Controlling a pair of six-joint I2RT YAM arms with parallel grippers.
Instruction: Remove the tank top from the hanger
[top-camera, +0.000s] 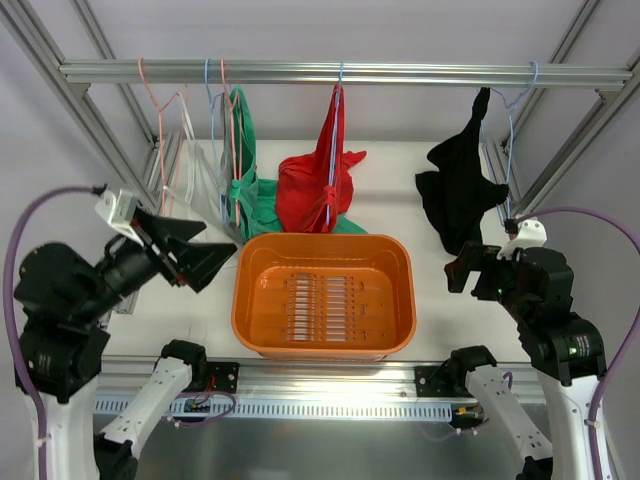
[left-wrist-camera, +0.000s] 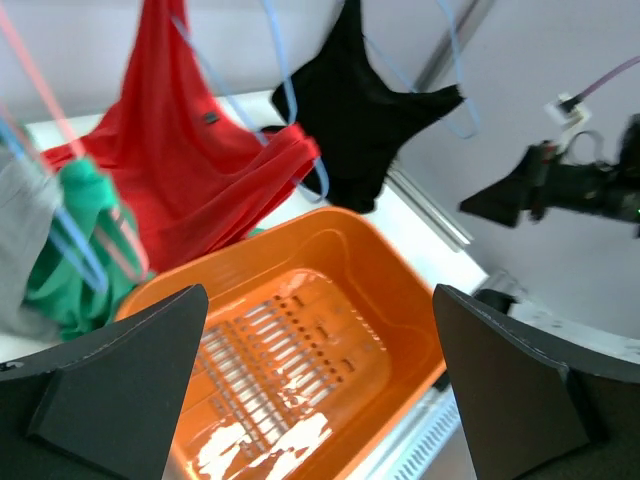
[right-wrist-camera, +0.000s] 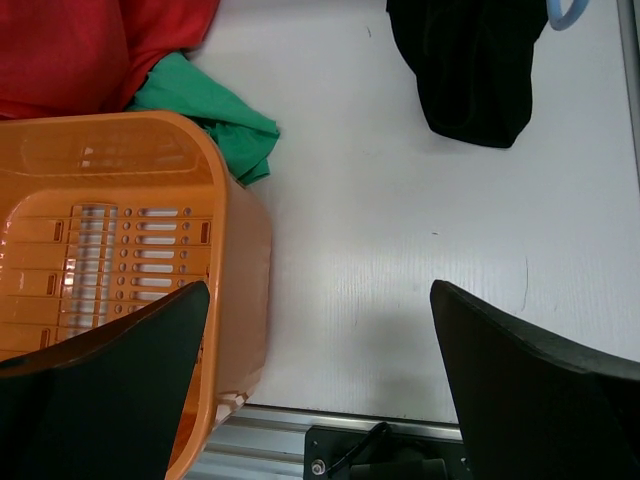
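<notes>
Several tank tops hang on hangers from a metal rail (top-camera: 340, 72): a grey one (top-camera: 205, 180), a green one (top-camera: 243, 165), a red one (top-camera: 322, 175) on a blue hanger (top-camera: 337, 95), and a black one (top-camera: 460, 190) on a blue hanger (top-camera: 512, 120). The red top (left-wrist-camera: 190, 170) and the black top (left-wrist-camera: 365, 110) also show in the left wrist view. My left gripper (top-camera: 215, 252) is open and empty, left of the orange basket (top-camera: 250, 320). My right gripper (top-camera: 462, 272) is open and empty, below the black top (right-wrist-camera: 470, 70).
The basket's rim (left-wrist-camera: 400, 270) lies under my left gripper (left-wrist-camera: 320, 400) and its wall (right-wrist-camera: 245, 260) is at the left of my right gripper (right-wrist-camera: 320, 390). A green hem (right-wrist-camera: 225, 120) lies on the white table (right-wrist-camera: 400, 260). Frame posts stand at both sides.
</notes>
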